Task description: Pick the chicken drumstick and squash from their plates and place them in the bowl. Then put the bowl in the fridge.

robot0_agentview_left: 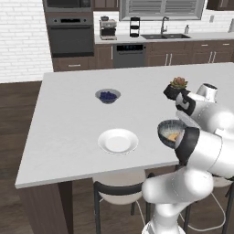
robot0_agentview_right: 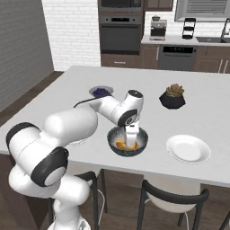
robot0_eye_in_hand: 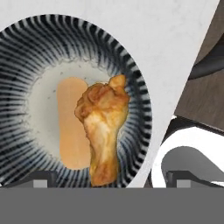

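Writing: you can read no brand or label anywhere; the panels on the oven and dishwasher are too small to make out.
Arm pose: your arm reaches forward over the near edge of the counter (robot0_agentview_right: 54, 90), wrist bent so the hand points straight down into the bowl (robot0_agentview_right: 128, 142).
Gripper: the gripper (robot0_agentview_right: 131, 143) hangs just above the bowl's inside; in the hand view you see its two tips (robot0_eye_in_hand: 41, 178) spread wide apart, one at each bottom side, holding nothing.
Bowl: one dark ribbed bowl (robot0_agentview_left: 170, 132) sits near the counter's near edge, between the two plates.
Chicken drumstick: one chicken drumstick (robot0_eye_in_hand: 103, 131) lies in the bowl, thick end away from the tips, leaning against and partly over the squash.
Squash: one squash (robot0_eye_in_hand: 71, 127), pale orange and oblong, lies flat on the bowl's speckled bottom (robot0_eye_in_hand: 43, 100), beside the drumstick and touching it.
Plates: you have two white plates; one (robot0_agentview_left: 118, 140) near the near edge on the left, one (robot0_agentview_right: 188, 149) on the right of the bowl. Both are bare.
Other things: one small bowl of blueberries (robot0_agentview_left: 108, 96) sits toward the counter's middle; one potted plant (robot0_agentview_right: 172, 96) stands farther back to the right.
Stools: two dark-framed stools (robot0_agentview_right: 173, 200) stand under the near edge.
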